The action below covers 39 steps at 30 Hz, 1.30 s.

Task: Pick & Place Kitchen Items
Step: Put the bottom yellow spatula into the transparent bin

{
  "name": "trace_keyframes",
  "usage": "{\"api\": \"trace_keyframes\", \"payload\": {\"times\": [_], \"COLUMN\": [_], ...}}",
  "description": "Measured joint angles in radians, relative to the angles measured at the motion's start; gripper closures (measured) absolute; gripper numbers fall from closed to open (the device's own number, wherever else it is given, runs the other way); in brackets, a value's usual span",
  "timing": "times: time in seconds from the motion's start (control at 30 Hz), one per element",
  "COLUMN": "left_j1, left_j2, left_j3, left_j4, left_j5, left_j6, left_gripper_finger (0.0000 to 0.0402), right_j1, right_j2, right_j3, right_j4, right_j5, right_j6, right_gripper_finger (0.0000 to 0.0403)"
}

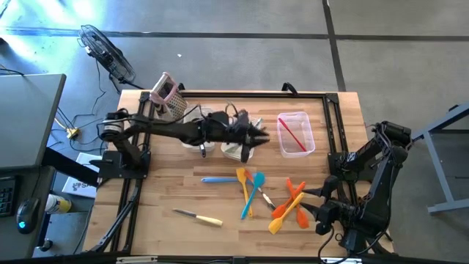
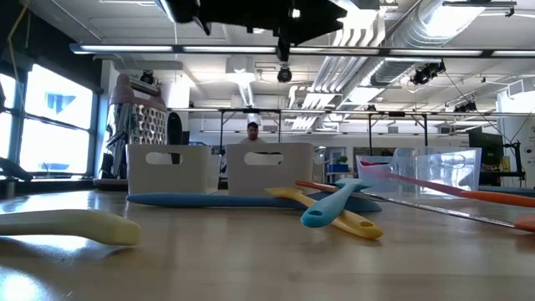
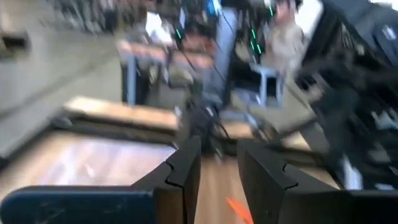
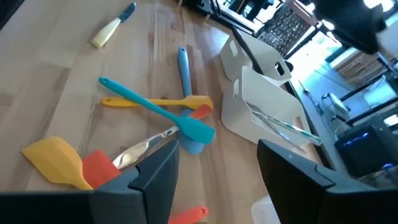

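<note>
Several kitchen items lie loose on the wooden table: a long blue spatula (image 1: 216, 179), a yellow one (image 1: 244, 192) crossed by a teal one (image 1: 253, 192), orange spatulas (image 1: 293, 196), a yellow-orange one (image 1: 281, 220) and a cream-handled knife (image 1: 198, 216). A red utensil (image 1: 292, 136) lies inside the clear bin (image 1: 311, 139) at the far right. My left gripper (image 1: 264, 136) (image 3: 219, 146) hovers level, high over the bins, open and with nothing between its fingers. My right gripper (image 1: 311, 205) (image 4: 217, 152) waits open just right of the orange spatulas.
Two pale bins (image 1: 196, 133) (image 1: 236, 150) stand under my left arm. A metal box grater with a pink handle (image 1: 170, 95) stands at the far left corner. Black rails run along the table's left, far and right edges. Bare wood lies at the near left.
</note>
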<state>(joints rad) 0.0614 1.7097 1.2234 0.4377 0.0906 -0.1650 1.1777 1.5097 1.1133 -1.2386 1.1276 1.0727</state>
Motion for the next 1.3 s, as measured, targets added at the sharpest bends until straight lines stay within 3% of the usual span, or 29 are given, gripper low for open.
{"api": "trace_keyframes", "payload": {"times": [0.23,0.57,0.83,1.1,1.3], "left_j1": [-0.133,-0.307,-0.460,-0.581,-0.623], "left_j2": [-0.041,-0.040,-0.040,-0.039,-0.039], "left_j3": [0.058,0.095,0.095,0.094,0.094], "left_j4": [-0.298,-0.557,-0.681,-0.737,-0.746], "left_j5": [-0.048,-0.134,-0.167,-0.326,-0.346], "left_j6": [-0.001,-0.057,-0.206,-0.408,-0.447], "left_gripper_finger": [0.0300,0.0300,0.0300,0.0300,0.0300], "right_j1": [-0.022,-0.080,-0.101,-0.100,-0.101], "right_j2": [0.000,0.000,0.020,0.142,0.253], "right_j3": [0.000,0.000,0.000,0.000,0.000], "right_j4": [0.042,0.285,0.519,0.775,0.997], "right_j5": [0.010,0.006,-0.006,-0.008,-0.007], "right_j6": [0.085,0.079,0.075,0.079,0.030], "right_gripper_finger": [0.0192,0.0192,0.0192,0.0192,0.0192]}}
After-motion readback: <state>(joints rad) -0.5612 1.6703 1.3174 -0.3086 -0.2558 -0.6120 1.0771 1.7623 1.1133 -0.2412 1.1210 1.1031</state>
